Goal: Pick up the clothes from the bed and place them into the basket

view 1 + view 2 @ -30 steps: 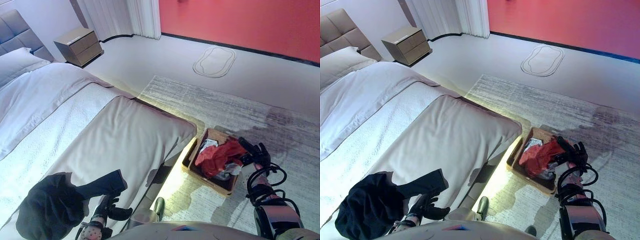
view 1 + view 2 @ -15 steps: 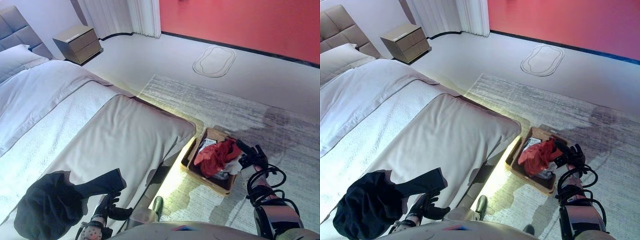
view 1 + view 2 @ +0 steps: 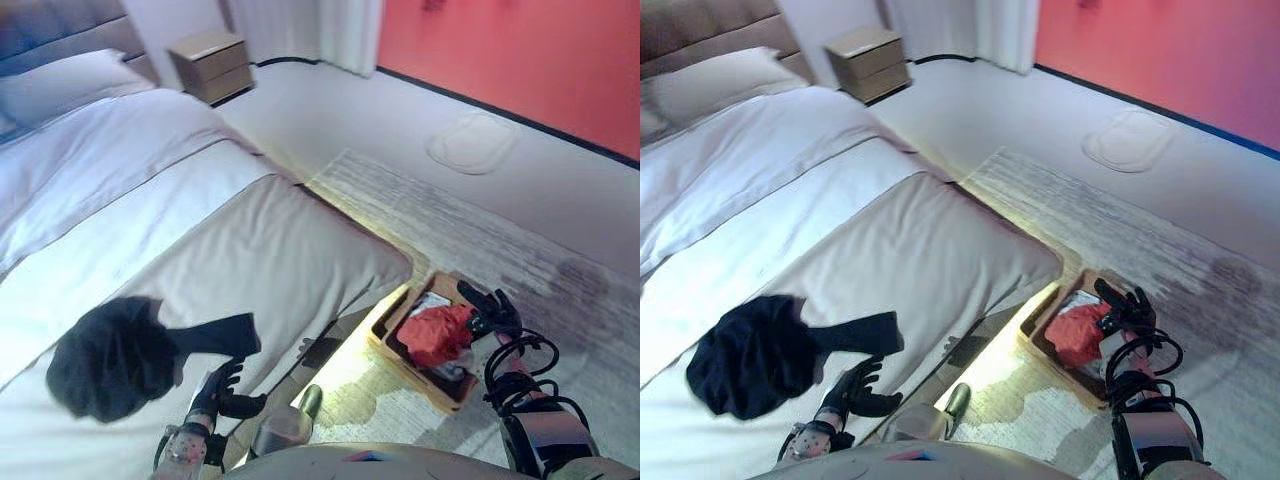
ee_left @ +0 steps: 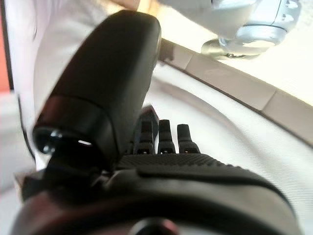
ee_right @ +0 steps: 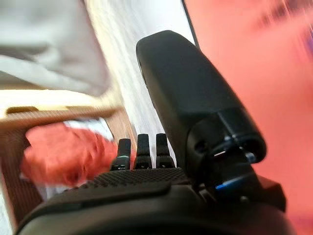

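Bed (image 3: pixel 250 250) holds dark clothes (image 3: pixel 115 355); red garment (image 3: pixel 437 333) fills basket (image 3: pixel 392 352).

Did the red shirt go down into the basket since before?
No. The red garment now lies inside the basket; earlier it already lay there.

head stereo downward; wrist close-ups
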{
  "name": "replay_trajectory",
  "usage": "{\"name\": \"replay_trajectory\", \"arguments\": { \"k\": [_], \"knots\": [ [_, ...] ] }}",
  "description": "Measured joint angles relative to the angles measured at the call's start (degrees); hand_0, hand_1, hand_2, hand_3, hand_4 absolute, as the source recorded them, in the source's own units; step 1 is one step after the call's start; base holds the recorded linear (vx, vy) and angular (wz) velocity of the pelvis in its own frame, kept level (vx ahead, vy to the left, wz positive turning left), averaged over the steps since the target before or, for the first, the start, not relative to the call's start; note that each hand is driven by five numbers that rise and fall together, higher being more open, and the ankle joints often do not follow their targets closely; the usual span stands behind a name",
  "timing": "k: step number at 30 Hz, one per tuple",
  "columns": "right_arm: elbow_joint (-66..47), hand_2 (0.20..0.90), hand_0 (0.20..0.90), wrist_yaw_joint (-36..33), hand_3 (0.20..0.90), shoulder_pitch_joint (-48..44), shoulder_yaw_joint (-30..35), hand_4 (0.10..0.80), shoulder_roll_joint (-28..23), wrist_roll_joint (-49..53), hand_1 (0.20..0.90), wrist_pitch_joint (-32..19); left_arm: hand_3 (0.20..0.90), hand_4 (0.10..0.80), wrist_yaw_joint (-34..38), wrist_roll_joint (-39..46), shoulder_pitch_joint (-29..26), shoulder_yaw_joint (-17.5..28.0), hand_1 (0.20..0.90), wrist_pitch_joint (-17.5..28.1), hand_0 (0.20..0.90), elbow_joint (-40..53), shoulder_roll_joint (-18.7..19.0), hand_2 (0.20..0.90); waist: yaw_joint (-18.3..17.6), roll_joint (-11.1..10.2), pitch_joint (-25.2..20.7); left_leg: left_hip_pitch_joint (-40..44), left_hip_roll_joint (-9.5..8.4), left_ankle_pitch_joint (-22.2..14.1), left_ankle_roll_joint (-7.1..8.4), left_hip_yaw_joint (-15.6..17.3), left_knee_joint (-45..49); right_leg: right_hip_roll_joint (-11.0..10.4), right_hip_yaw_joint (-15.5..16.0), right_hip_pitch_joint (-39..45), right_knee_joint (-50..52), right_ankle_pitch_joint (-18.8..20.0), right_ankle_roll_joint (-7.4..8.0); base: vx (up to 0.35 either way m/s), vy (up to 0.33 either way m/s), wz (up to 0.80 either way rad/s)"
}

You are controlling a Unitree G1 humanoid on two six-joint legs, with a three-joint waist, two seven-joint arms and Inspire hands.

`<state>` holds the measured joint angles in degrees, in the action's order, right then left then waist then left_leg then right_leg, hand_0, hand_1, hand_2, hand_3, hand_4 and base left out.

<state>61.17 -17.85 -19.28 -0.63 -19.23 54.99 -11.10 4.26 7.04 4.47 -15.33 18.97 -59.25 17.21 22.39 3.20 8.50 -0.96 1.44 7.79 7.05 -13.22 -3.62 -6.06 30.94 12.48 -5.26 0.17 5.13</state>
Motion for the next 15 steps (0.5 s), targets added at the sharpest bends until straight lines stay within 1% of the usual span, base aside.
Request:
{"name": "replay_trajectory", "arguments": {
  "k": [1, 2, 3, 4, 5, 6, 7, 8, 9, 10, 11, 12, 13, 14, 15],
  "knots": [
    [0.2, 0.9, 0.9, 0.36, 0.9, -0.39, -0.65, 0.8, 0.36, 0.0, 0.9, 0.0, 0.9, 0.8, -0.05, -0.15, -0.8, 0.42, 0.9, -0.08, 0.9, -0.53, -0.01, 0.9, 1.29, -0.07, 0.33, -0.48, 0.36, -0.24, 0.14, -0.15, 0.45, 0.63, 0.22, -0.21, 0.04, -0.3, -0.07, 0.002, -0.071, 0.36],
    [0.71, 0.9, 0.9, 0.44, 0.9, -1.31, -1.95, 0.8, 0.93, 0.01, 0.9, -0.09, 0.9, 0.8, -0.24, -0.44, -0.95, 1.43, 0.9, -0.04, 0.9, -1.06, 0.21, 0.9, 2.5, -0.03, 0.8, -1.54, 0.52, -0.27, 0.12, 0.76, 0.54, 1.22, 1.16, 0.01, 0.03, -0.36, -0.19, -0.062, 0.02, 0.48],
    [0.68, 0.9, 0.9, 0.47, 0.9, -1.84, -2.86, 0.8, 1.4, -0.02, 0.9, -0.21, 0.9, 0.8, -0.4, -0.73, -1.26, 2.56, 0.9, -0.09, 0.9, -1.49, 0.31, 0.9, 2.57, -0.03, 1.63, -2.03, 1.51, -0.78, 0.07, 3.1, 0.47, 1.92, 2.53, 0.65, 0.02, -0.39, -0.33, -0.121, 0.072, 1.0],
    [0.46, 0.9, 0.9, 0.32, 0.9, -1.8, -3.2, 0.8, 1.9, -0.02, 0.9, -0.72, 0.9, 0.8, -1.25, -1.61, -2.31, 3.45, 0.9, -0.15, 0.9, -2.35, 0.64, 0.9, 2.29, -0.06, 2.91, -2.55, 2.92, -2.23, -0.8, 9.3, 0.29, 1.76, 6.16, 2.1, 0.01, -0.29, -0.7, -0.18, 0.119, 1.55],
    [0.41, 0.9, 0.9, 0.16, 0.9, -1.17, -3.19, 0.8, 2.13, -0.02, 0.9, -1.05, 0.9, 0.8, -2.16, -2.62, -3.13, 3.88, 0.9, -0.26, 0.9, -2.46, 1.03, 0.9, 1.4, -0.89, 3.51, -3.05, 4.1, -2.91, -0.49, 16.12, 0.37, 1.14, 10.05, 2.91, -0.13, -1.34, -2.33, -0.206, 0.134, 1.79],
    [0.41, 0.9, 0.9, 0.17, 0.9, -0.68, -3.16, 0.8, 2.17, -0.08, 0.9, -1.08, 0.9, 0.8, -2.65, -2.74, -3.36, 3.83, 0.9, -0.23, 0.9, -2.41, 1.19, 0.9, 0.81, -1.39, 3.77, -3.83, 5.45, -2.49, -0.89, 22.32, 0.9, 0.48, 12.91, 3.36, -0.34, -2.1, -3.29, -0.244, 0.174, 1.6],
    [0.33, 0.9, 0.9, 0.41, 0.9, -0.46, -3.14, 0.8, 2.2, -0.27, 0.9, -1.08, 0.9, 0.8, -3.11, -2.77, -3.18, 3.76, 0.9, -0.41, 0.9, -2.46, 1.2, 0.9, 0.09, -1.63, 3.88, -4.58, 6.61, -2.22, -1.16, 28.73, 2.36, -0.25, 15.66, 4.2, -0.36, -2.14, -3.36, -0.233, 0.192, 1.6],
    [-0.23, 0.9, 0.9, 1.82, 0.9, 0.42, -3.09, 0.8, 2.05, -2.42, 0.9, -1.1, 0.9, 0.8, -3.49, -2.74, -2.82, 2.54, 0.9, -1.57, 0.9, -2.52, 1.22, 0.9, -2.57, -2.36, 4.03, -5.31, 8.12, -2.22, -1.19, 37.4, 6.16, -1.87, 20.11, 5.48, -0.27, -2.06, -3.35, -0.194, 0.215, 1.4],
    [-0.52, 0.9, 0.9, 3.02, 0.9, 1.3, -3.07, 0.8, 1.92, -4.8, 0.9, -1.05, 0.9, 0.8, -3.38, -2.66, -2.37, 1.94, 0.9, -1.84, 0.9, -2.53, 1.25, 0.9, -4.1, -2.68, 3.89, -4.64, 8.42, -2.28, -1.29, 39.72, 8.68, -3.54, 21.75, 6.26, 0.35, -2.06, -3.31, -0.116, 0.192, 1.07],
    [-0.53, 0.9, 0.9, 3.54, 0.9, 1.65, -3.09, 0.8, 1.79, -6.15, 0.9, -0.96, 0.9, 0.8, -3.08, -2.63, -1.91, 1.92, 0.9, -2.05, 0.9, -2.54, 1.42, 0.9, -4.63, -2.74, 3.75, -4.21, 8.39, -2.39, -1.45, 40.33, 10.41, -4.69, 21.89, 6.74, 1.05, -2.13, -3.21, -0.04, 0.329, 0.59],
    [-0.57, 0.9, 0.9, 5.36, 0.9, 2.46, -3.67, 0.8, 0.69, -9.71, 0.9, -0.33, 0.9, 0.8, -2.19, -2.57, -0.88, 1.59, 0.9, -2.93, 0.9, -2.53, 1.7, 0.9, -6.96, -2.61, 3.09, -2.43, 7.05, -4.84, -5.68, 42.96, 13.13, -7.43, 22.25, 7.22, 4.65, -1.52, -1.58, 0.005, 0.272, 0.45],
    [-0.62, 0.9, 0.9, 5.89, 0.9, 2.75, -3.76, 0.8, 0.06, -10.86, 0.9, -0.02, 0.9, 0.8, -2.1, -2.59, -0.86, 1.32, 0.9, -3.04, 0.9, -2.54, 1.64, 0.9, -8.02, -2.41, 2.81, -2.41, 6.0, -5.17, -7.79, 43.08, 12.27, -8.15, 22.47, 7.17, 6.29, -1.37, -1.13, 0.056, 0.316, 0.79],
    [-0.64, 0.9, 0.9, 6.17, 0.9, 3.12, -3.64, 0.8, -0.42, -13.07, 0.9, 1.17, 0.9, 0.8, -2.1, -2.56, -1.37, 1.03, 0.9, -3.11, 0.9, -2.42, 1.9, 0.9, -10.03, -2.95, 2.12, -1.3, 3.37, -3.59, -10.53, 41.87, 9.51, -11.06, 22.82, 6.79, 9.77, -1.37, -1.07, 0.061, 0.176, 0.79],
    [-0.64, 0.9, 0.9, 6.59, 0.9, 3.2, -3.67, 0.8, -0.71, -14.68, 0.9, 1.99, 0.9, 0.8, -2.2, -2.56, -2.39, 0.96, 0.9, -3.12, 0.9, -2.27, 1.9, 0.9, -11.01, -3.24, 1.94, -0.2, 2.09, -2.77, -12.17, 40.37, 6.45, -12.27, 22.18, 5.77, 12.55, -2.45, -0.25, 0.085, 0.222, 0.75],
    [-0.92, 0.9, 0.9, 7.21, 0.9, 3.09, -3.8, 0.8, -0.74, -16.46, 0.9, 2.7, 0.9, 0.8, -2.3, -2.57, -4.17, 0.79, 0.9, -3.11, 0.9, -2.22, 1.93, 0.9, -11.1, -3.25, 1.88, 0.71, 1.55, -2.09, -13.16, 39.39, 4.06, -11.22, 19.02, 4.44, 12.76, -3.37, 1.07, 0.074, 0.17, 0.44]
  ]
}}
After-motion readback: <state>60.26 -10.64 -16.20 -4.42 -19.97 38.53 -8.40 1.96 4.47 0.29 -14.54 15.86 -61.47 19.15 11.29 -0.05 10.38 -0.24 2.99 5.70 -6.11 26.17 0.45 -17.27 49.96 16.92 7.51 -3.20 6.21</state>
